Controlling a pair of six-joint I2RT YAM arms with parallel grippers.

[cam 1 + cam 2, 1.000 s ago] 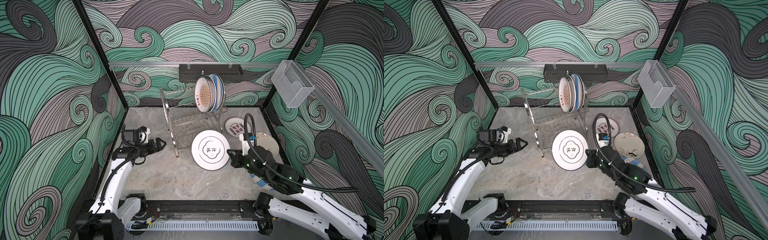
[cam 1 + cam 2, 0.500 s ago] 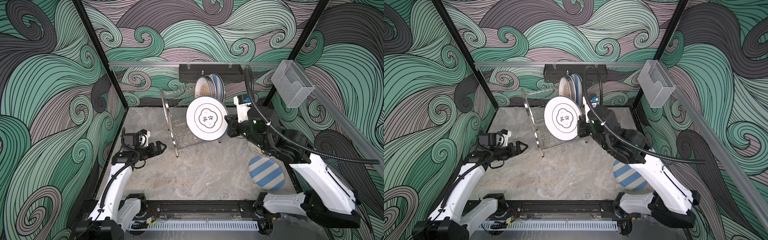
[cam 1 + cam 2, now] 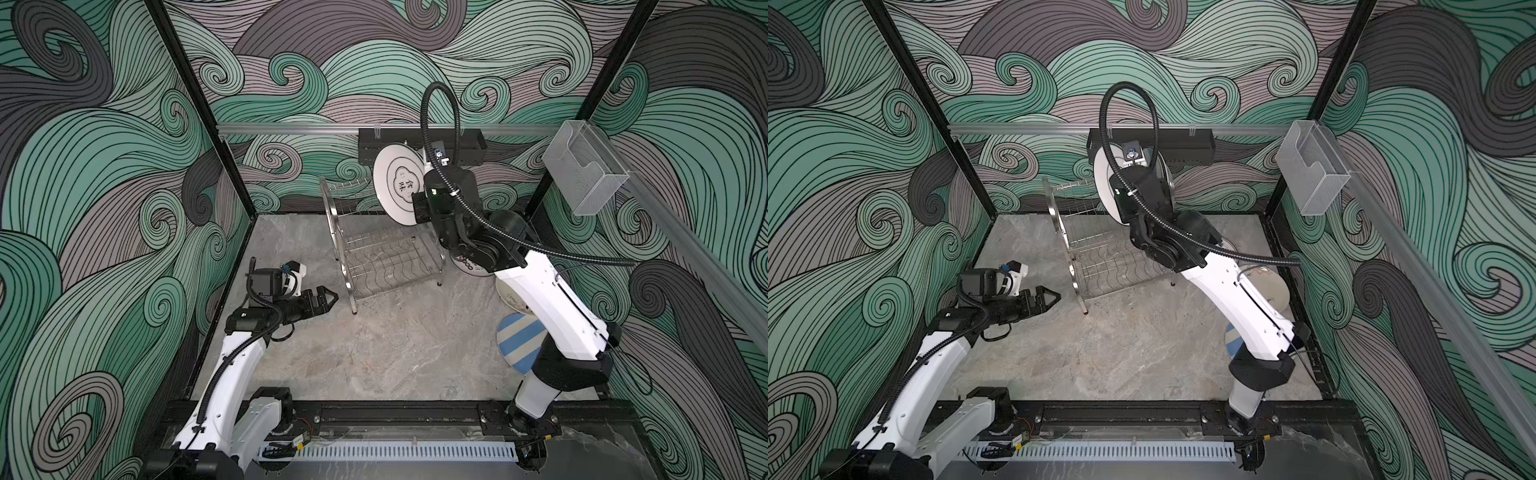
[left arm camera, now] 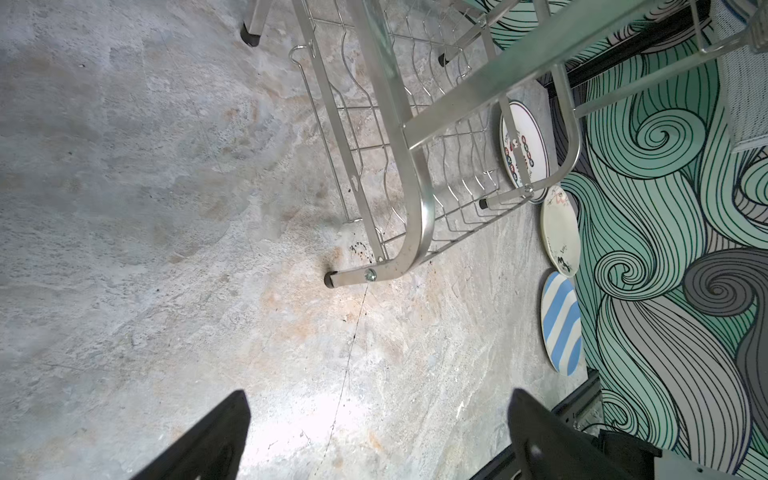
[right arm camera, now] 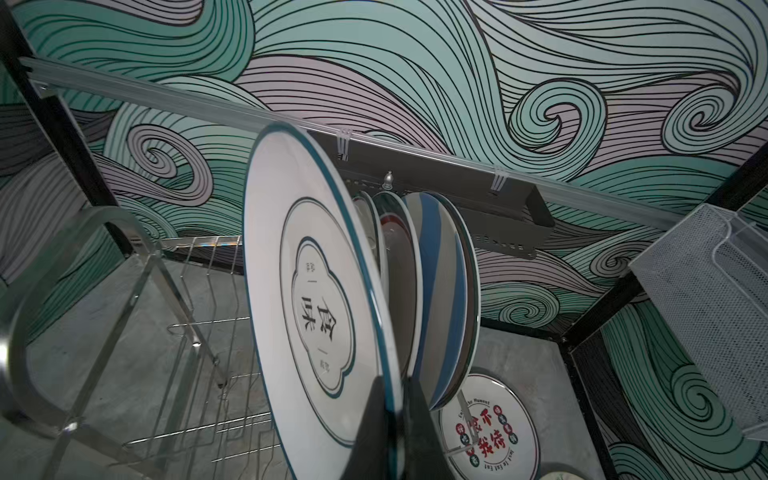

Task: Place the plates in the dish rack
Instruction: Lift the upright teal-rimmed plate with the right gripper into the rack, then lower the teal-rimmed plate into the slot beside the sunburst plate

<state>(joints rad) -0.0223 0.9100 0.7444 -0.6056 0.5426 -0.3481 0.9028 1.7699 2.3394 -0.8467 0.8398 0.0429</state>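
Left wrist view shows the left hand [image 4: 378, 419] spread and empty over the grey stone-look counter [image 4: 145, 208], near the rack [image 4: 415, 187]. Rightward, the right hand [image 5: 392, 399] pinches only the rim of a teal-edged plate [image 5: 316, 311], upright just beside racked plates [image 5: 440, 291]; it may pivot, clip them, or drop onto hard stone. Loose plates [image 4: 561, 324] lie by the swirl-painted wall [image 4: 665, 291].

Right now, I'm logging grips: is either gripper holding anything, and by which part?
The right gripper pinches the upright teal-rimmed plate by its rim. The left gripper is open and holds nothing.
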